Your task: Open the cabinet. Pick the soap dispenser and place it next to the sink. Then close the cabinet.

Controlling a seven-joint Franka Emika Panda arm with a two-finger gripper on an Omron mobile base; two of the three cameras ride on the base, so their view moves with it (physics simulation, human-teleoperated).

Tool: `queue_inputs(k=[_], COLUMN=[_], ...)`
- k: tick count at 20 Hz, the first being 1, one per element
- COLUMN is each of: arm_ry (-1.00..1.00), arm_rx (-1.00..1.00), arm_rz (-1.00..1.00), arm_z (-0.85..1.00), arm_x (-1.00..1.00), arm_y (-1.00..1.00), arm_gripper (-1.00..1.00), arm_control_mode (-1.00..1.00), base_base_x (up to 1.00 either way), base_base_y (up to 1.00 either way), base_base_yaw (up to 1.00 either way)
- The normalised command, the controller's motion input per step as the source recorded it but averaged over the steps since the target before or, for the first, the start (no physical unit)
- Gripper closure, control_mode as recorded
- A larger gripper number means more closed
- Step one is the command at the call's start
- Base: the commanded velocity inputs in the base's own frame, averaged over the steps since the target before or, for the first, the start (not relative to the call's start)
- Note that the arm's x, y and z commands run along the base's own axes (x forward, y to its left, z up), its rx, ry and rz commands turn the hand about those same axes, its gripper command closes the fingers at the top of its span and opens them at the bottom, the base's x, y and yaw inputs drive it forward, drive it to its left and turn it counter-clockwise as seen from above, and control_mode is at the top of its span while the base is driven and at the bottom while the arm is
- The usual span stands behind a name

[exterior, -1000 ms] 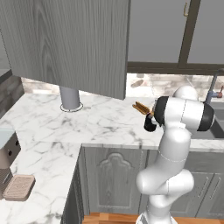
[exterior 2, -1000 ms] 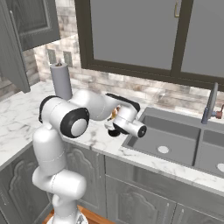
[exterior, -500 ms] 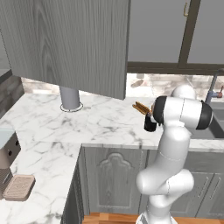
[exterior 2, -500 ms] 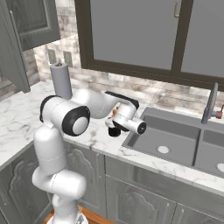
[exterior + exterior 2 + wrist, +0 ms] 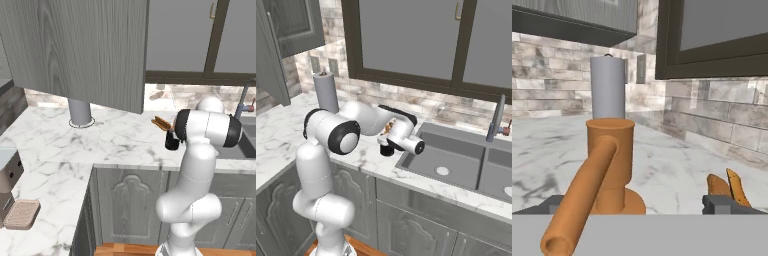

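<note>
Between open hand [image 5: 639, 206] fingertips: soap dispenser [image 5: 607, 165], ungripped.

We see the soap dispenser [image 5: 609, 165] standing on the counter [image 5: 115, 145], between the gripper's [image 5: 644, 205] spread fingertips in the hand view. Behind it, toward the wall, stands the paper towel roll [image 5: 608, 88]. The cabinet [image 5: 80, 50] hangs above the counter, its door swung out over the roll (left base view). The sink [image 5: 456, 162] lies just right of the dispenser, the faucet [image 5: 496, 120] behind it.
</note>
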Motion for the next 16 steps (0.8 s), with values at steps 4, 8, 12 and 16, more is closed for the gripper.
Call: queue_inputs(k=[4, 8, 12, 16], arm_ry=[0.0, 0.0, 0.0, 0.0], arm_rx=[0.04, 0.02, 0.01, 0.0], arm_rz=[0.0, 0.0, 0.0, 0.0], arm_z=[0.0, 0.0, 0.0, 0.0], arm_x=[-0.04, -0.11, -0.17, -0.24], arm_y=[-0.12, -0.11, -0.03, 0.0], arm_gripper=[-1.0, -1.0, -1.0, -1.0], arm_control_mode=[-1.0, -1.0, -1.0, -1.0], base_base_x=[0.0, 0.0, 0.0, 0.0], base_base_y=[0.0, 0.0, 0.0, 0.0], base_base_yaw=[0.0, 0.0, 0.0, 0.0])
